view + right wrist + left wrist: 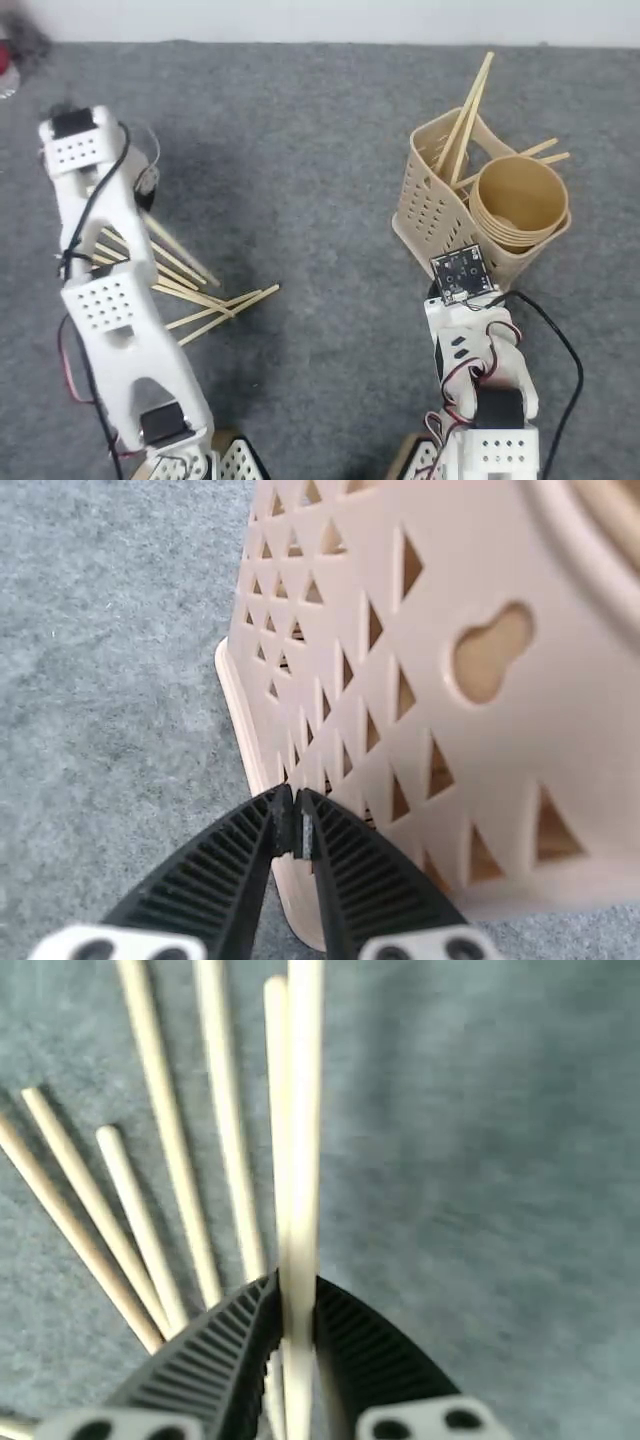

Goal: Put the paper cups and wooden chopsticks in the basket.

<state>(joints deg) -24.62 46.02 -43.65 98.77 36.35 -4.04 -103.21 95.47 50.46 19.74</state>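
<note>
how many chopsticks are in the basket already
4 visible: two chopsticks stand tilted out of the basket's far corner, and two poke out sideways behind the stacked paper cups. More may be hidden inside.

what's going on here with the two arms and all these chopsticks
The left gripper is shut on a chopstick, next to the loose chopsticks lying on the grey carpet. The right gripper is shut, with its tips at the lower wall of the basket. The basket already holds stacked paper cups and some leaning chopsticks.
</note>
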